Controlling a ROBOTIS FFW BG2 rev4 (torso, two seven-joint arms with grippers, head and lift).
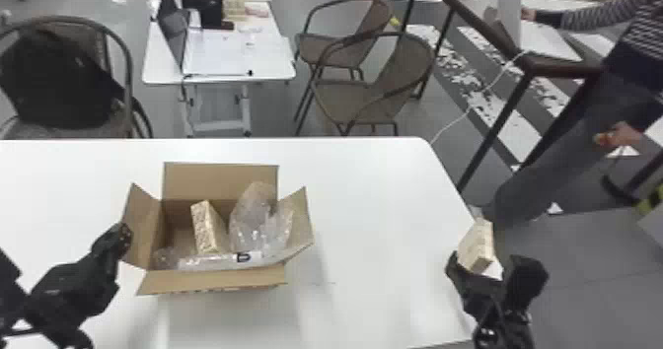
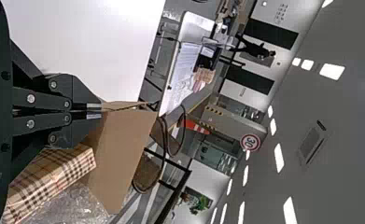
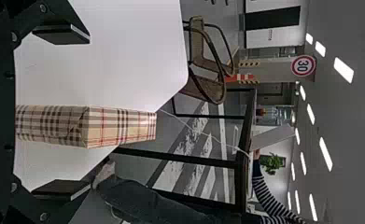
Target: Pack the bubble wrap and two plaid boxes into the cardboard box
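At the head view's lower left, the left gripper (image 1: 123,235) pinches the cardboard box (image 1: 212,280)'s side flap (image 1: 140,229), presumably steadying it around bubble wrap (image 1: 251,225) and one plaid box (image 1: 204,227); lower right, the wide-open, empty right gripper (image 1: 489,265) straddles the other plaid box (image 3: 87,126).

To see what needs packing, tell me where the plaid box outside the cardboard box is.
In the head view, the plaid box is on the right, near the table's right edge, between the right gripper's open fingers.
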